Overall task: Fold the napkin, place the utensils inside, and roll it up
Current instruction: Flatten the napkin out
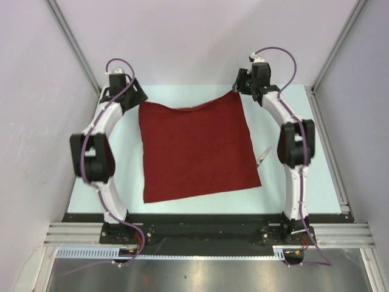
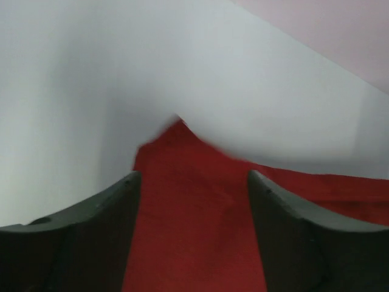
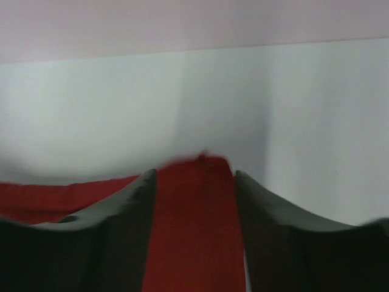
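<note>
Napkin is spread flat on worktop; its far-left corner is straddled by left tool, jaws wide; far-right corner by right tool, jaws narrower, parted; one utensil seen at right edge, nearer right arm.

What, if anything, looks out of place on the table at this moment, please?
The napkin lies askew, turned against the edges of the table, and its far edge is wavy. One utensil lies slanted by the napkin's right edge, partly hidden under the napkin. Nothing looks spilled or damaged.
</note>
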Action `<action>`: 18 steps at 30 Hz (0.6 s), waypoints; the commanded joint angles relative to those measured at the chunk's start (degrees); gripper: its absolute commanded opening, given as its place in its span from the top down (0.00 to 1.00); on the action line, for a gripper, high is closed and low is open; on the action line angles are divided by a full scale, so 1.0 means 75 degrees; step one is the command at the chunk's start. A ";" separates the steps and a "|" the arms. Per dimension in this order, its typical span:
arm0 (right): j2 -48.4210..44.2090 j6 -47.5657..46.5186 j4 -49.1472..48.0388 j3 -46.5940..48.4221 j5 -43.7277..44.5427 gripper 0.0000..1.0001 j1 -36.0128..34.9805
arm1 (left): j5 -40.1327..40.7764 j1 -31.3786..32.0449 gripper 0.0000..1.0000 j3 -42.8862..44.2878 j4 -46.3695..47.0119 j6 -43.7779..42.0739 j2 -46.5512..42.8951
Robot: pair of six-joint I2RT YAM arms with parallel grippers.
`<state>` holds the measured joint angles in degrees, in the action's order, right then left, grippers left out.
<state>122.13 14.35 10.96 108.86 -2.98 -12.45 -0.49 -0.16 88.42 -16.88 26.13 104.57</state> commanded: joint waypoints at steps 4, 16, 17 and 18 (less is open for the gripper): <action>0.1192 0.0560 0.0300 0.1977 -0.2157 0.07 0.0429 | -0.0732 -0.0166 0.16 0.1174 0.0034 0.0430 0.0520; -0.2720 0.0430 0.0729 -0.3016 -0.0987 0.02 -0.0156 | -0.0743 0.0396 0.08 -0.3033 0.0587 0.0817 -0.2317; -0.2957 0.0477 0.0811 -0.3366 -0.0823 0.02 -0.0273 | -0.0697 0.0652 0.09 -0.3337 0.0541 0.0828 -0.2457; -0.3168 0.0663 0.0858 -0.3973 -0.0554 0.02 -0.0297 | -0.0603 0.0817 0.08 -0.3410 0.0459 0.0747 -0.2586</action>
<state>104.68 17.93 13.61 88.84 -13.23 -12.60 -4.40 1.10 68.38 -13.32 30.22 88.60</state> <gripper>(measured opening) 0.983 0.917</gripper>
